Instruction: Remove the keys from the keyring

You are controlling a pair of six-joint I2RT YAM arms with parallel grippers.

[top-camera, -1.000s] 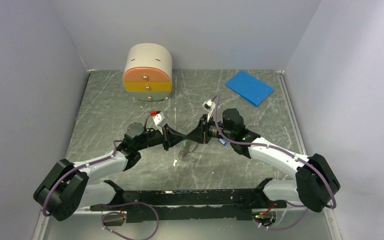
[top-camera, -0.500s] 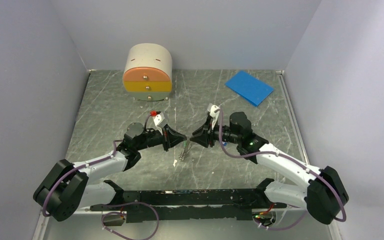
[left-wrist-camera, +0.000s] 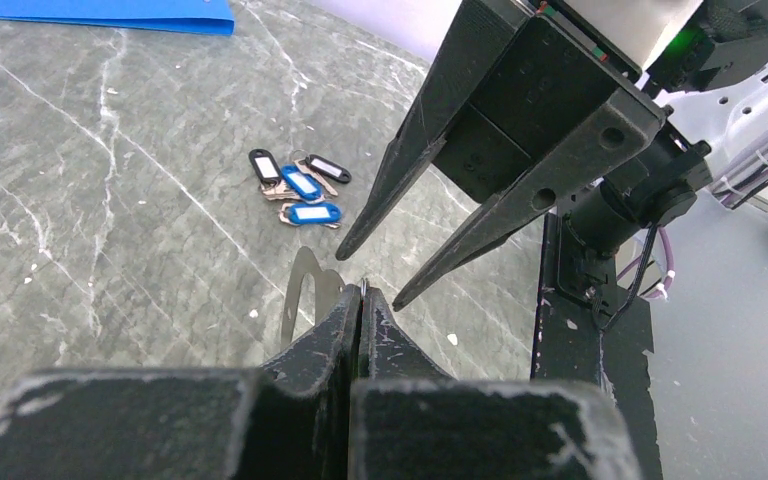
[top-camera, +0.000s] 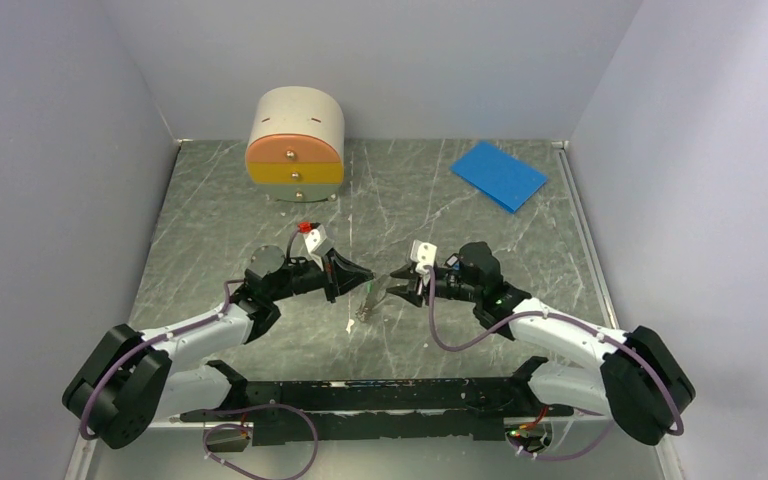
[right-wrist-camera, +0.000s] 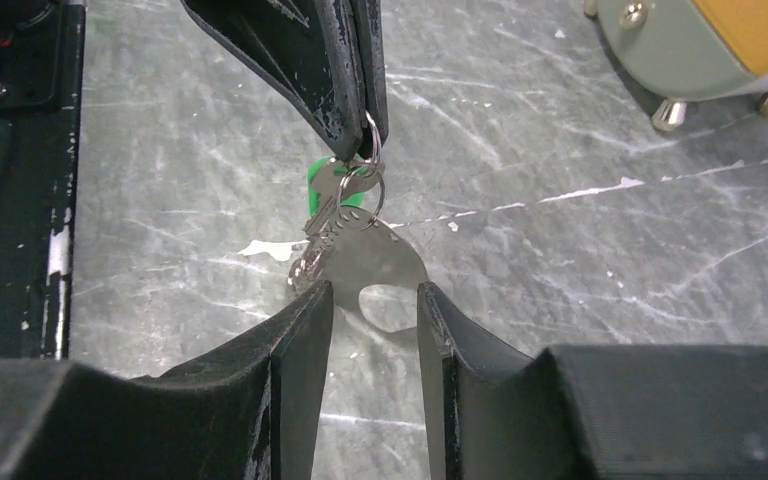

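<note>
My left gripper (top-camera: 366,272) is shut on the keyring (right-wrist-camera: 372,160), a thin metal ring that it holds above the table. The keys (right-wrist-camera: 328,200), a bright green tag with silvery metal pieces, hang from the ring and also show in the top view (top-camera: 368,300). My right gripper (right-wrist-camera: 375,292) is open and empty, just short of the hanging keys and slightly below them. In the left wrist view the left fingertips (left-wrist-camera: 345,305) are pressed together, with a sliver of the ring at the tip. The right gripper's (left-wrist-camera: 368,275) two fingers are spread just beyond it.
A bunch of small blue and black tags (left-wrist-camera: 295,185) lies on the marble table (top-camera: 260,200) under the right arm. A rounded drawer unit (top-camera: 295,145) stands at the back left. A blue sheet (top-camera: 498,175) lies at the back right. Grey walls enclose the table.
My right gripper has drawn back from the left gripper, turned and dropped lower; a gap now separates the tips. The left gripper has stayed in place, still holding the ring.
</note>
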